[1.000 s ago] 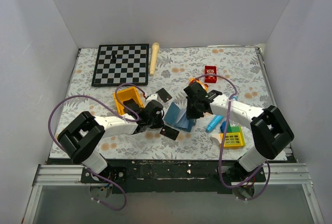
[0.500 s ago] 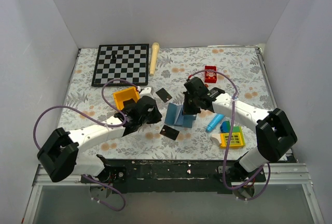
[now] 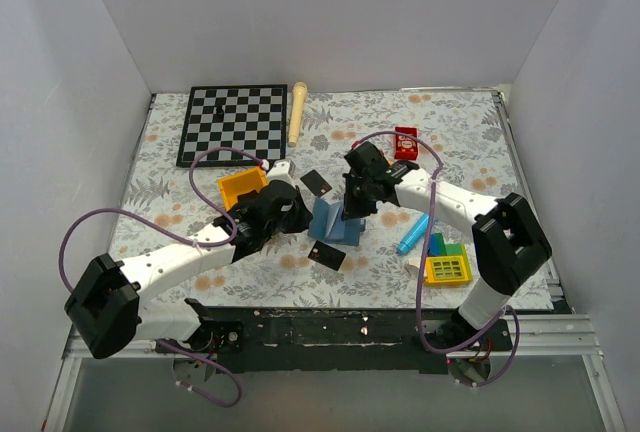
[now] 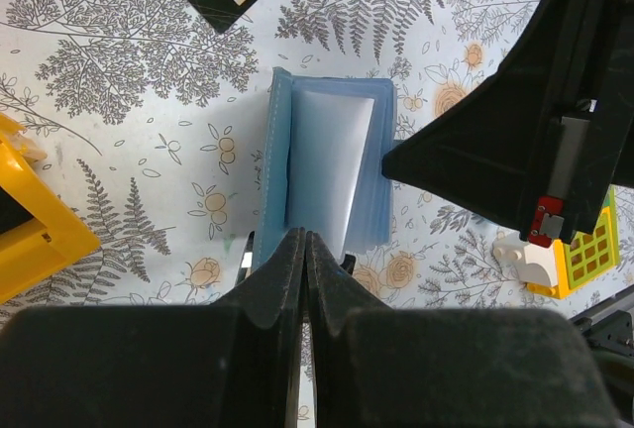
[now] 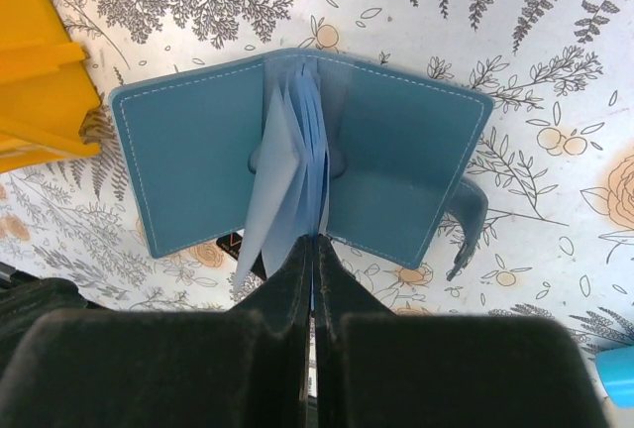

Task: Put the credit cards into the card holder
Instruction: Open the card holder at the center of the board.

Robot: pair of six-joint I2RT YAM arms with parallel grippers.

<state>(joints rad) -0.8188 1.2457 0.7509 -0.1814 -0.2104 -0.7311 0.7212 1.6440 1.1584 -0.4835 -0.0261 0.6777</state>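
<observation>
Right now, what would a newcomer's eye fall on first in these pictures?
The blue card holder, open like a book at mid-table, with the left pincer and right pincer shut at its edges from opposite sides. One black card lies loose just beyond it, a second card just nearer the arms. A chessboard sits at the far left.

The top camera sits high up behind the arms and looks down on the whole worktop [image 3: 470,142] from far away. The wrist cameras look down past the left tool [image 4: 305,242] and the right tool [image 5: 315,246] from very near. All three views share the open card holder [image 3: 333,222] near the middle.
</observation>
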